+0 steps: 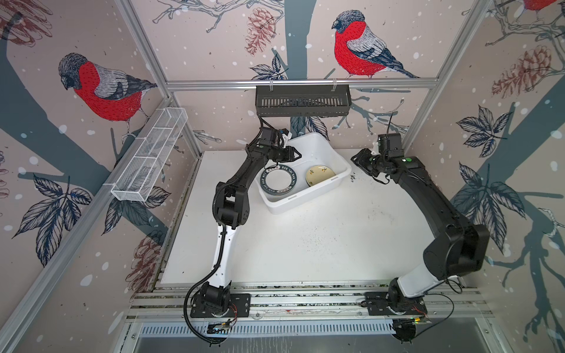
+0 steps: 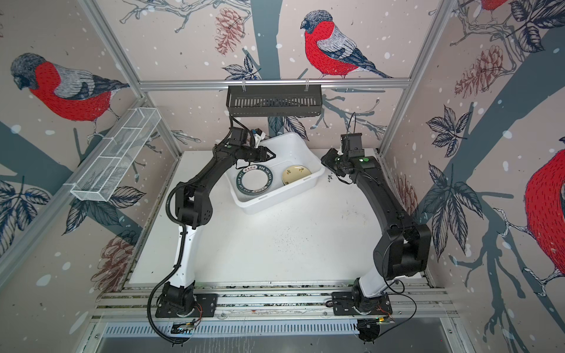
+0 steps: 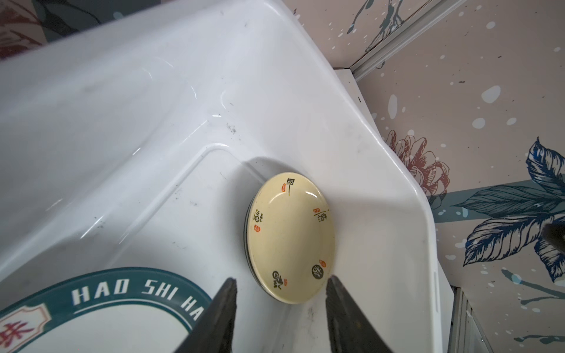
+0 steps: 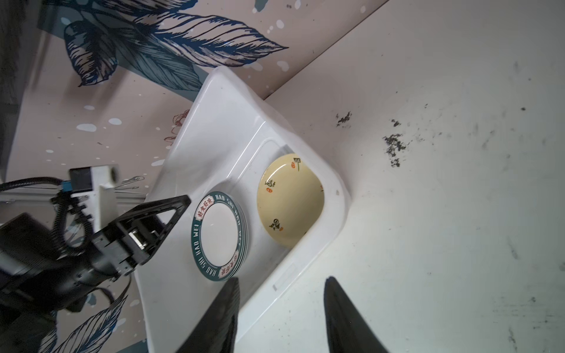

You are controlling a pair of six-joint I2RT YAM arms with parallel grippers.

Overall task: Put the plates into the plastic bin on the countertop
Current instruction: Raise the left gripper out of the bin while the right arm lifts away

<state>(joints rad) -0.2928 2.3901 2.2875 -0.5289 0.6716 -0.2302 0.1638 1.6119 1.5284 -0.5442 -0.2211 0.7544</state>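
The white plastic bin [image 1: 290, 211] [image 2: 263, 211] stands at the back of the countertop [image 1: 321, 244]. Inside it lies a white plate with a dark-green lettered rim [image 1: 278, 182] [image 2: 253, 182] [image 4: 218, 235] on top of a stack, beside a pale yellow plate [image 1: 320, 174] [image 2: 296, 174] [image 3: 290, 238] that leans on the bin's wall with a dark plate edge under it. My left gripper [image 1: 298, 154] [image 3: 282, 278] hangs open and empty over the bin's back left. My right gripper [image 1: 354, 159] [image 4: 282, 278] is open and empty, just outside the bin's right rim.
A black slotted basket [image 1: 302, 101] hangs on the back rail above the bin. A white wire-mesh basket [image 1: 149, 156] is fixed to the left wall. Aluminium rails [image 1: 305, 299] with both arm bases run along the front. Dark specks [image 4: 394, 146] mark the countertop.
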